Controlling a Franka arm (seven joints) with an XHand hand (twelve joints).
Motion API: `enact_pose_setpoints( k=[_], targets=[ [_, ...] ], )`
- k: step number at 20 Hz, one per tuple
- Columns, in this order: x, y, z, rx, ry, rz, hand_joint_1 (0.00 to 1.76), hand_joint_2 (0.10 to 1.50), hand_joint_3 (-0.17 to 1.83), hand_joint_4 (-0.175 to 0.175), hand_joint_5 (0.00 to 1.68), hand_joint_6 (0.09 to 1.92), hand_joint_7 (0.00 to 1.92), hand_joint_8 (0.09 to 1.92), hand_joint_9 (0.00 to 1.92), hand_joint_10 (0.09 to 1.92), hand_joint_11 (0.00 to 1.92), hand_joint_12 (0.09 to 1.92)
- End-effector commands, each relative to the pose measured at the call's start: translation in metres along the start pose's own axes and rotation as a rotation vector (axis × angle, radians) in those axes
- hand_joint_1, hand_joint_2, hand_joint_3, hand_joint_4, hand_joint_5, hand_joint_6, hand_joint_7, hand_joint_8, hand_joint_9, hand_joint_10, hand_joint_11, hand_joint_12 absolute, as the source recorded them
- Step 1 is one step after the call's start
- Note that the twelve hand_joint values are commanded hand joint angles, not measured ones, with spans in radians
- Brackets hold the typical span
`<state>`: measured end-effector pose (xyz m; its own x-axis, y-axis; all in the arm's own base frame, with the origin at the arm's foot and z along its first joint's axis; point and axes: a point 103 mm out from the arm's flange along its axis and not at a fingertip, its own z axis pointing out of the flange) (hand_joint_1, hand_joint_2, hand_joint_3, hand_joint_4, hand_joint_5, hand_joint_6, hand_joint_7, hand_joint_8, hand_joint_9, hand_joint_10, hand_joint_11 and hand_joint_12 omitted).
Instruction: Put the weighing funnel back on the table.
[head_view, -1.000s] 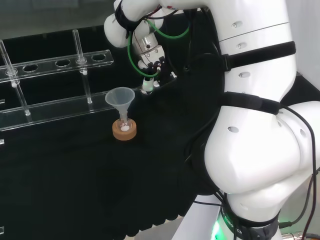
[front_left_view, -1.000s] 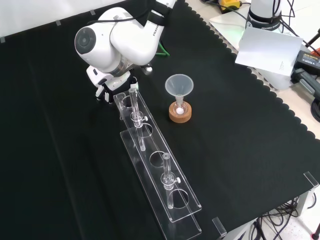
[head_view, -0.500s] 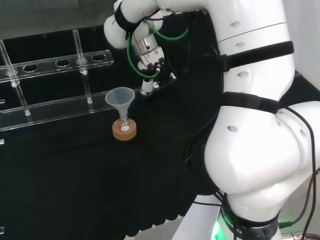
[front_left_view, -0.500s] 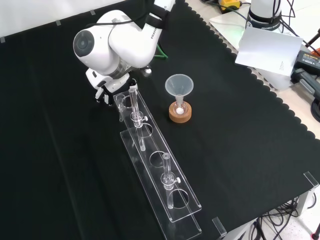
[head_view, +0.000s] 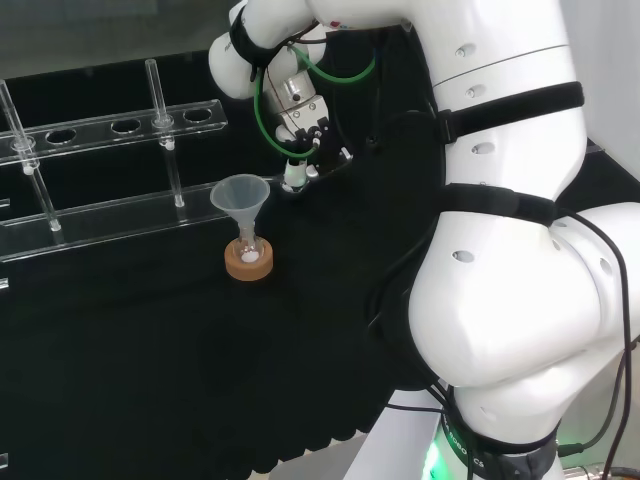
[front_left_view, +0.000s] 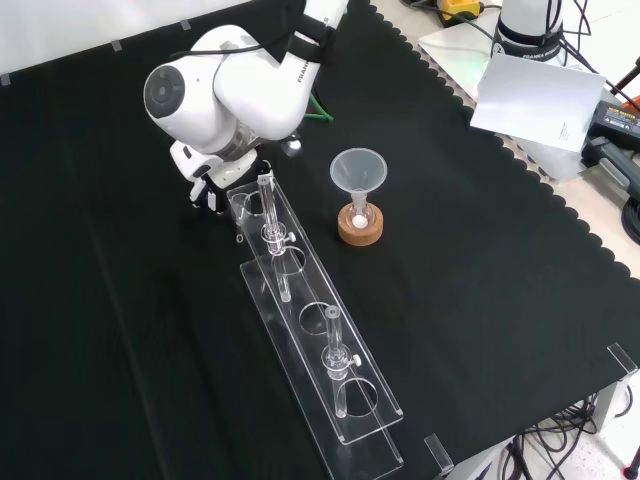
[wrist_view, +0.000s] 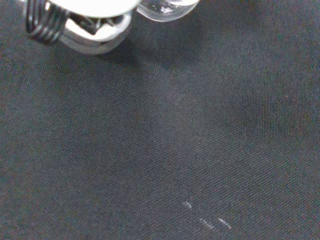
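Note:
In the head view the hand (head_view: 305, 148) hangs low over the cloth, just right of and behind the funnel (head_view: 240, 194), with its fingers curled downward. In the wrist view a small clear piece, the weighing funnel (wrist_view: 165, 7), shows beside a blurred white part of the hand (wrist_view: 95, 30), very close above the black cloth. In the front view the hand (front_left_view: 205, 186) sits under the arm's white link (front_left_view: 225, 85), at the far end of the clear rack (front_left_view: 315, 340). How the fingers meet the weighing funnel is hidden.
The funnel (front_left_view: 358, 172) stands mouth up in a small flask on a cork ring (front_left_view: 360, 228). A long clear rack (head_view: 110, 215) with upright glass rods lies to the left in the head view. Papers and cables lie off the cloth (front_left_view: 540, 95).
The hand has come down slightly, and the arm's link has shifted a little leftward in the front view. The funnel and rack have not moved.

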<state>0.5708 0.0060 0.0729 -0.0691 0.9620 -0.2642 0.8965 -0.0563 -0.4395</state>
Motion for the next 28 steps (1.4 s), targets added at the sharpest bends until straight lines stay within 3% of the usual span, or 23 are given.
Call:
enact_pose_setpoints(
  k=[1,3,5,7,10,16,28],
  targets=[
    [-0.003,-0.003,0.001,-0.009,0.018,-0.009,1.08,0.86,0.35,0.175,1.15,0.78,0.44,0.72,0.8,0.45,0.7,1.11],
    [-0.003,-0.005,0.001,-0.009,0.023,-0.014,1.06,0.96,0.19,0.175,1.09,0.84,0.41,0.73,0.78,0.47,0.68,1.13],
    [-0.003,-0.007,0.0,-0.01,0.01,-0.026,0.99,0.94,0.13,0.094,0.94,0.76,0.39,0.73,0.73,0.5,0.63,1.16],
    [-0.003,-0.01,-0.001,-0.002,0.012,-0.036,0.94,0.83,0.26,0.049,0.77,0.72,0.35,0.72,0.68,0.54,0.56,1.19],
    [-0.003,-0.015,-0.002,0.005,0.014,-0.035,0.88,0.67,0.48,0.015,0.49,0.61,0.26,0.72,0.57,0.6,0.44,1.28],
    [-0.006,-0.026,-0.004,0.002,0.026,-0.025,0.82,0.6,0.55,0.0,0.36,0.4,0.18,0.71,0.49,0.65,0.38,1.31],
    [-0.028,-0.086,-0.045,-0.095,0.076,0.028,0.79,0.6,0.53,-0.001,0.38,0.27,0.17,0.7,0.47,0.66,0.36,1.32]
  ],
)
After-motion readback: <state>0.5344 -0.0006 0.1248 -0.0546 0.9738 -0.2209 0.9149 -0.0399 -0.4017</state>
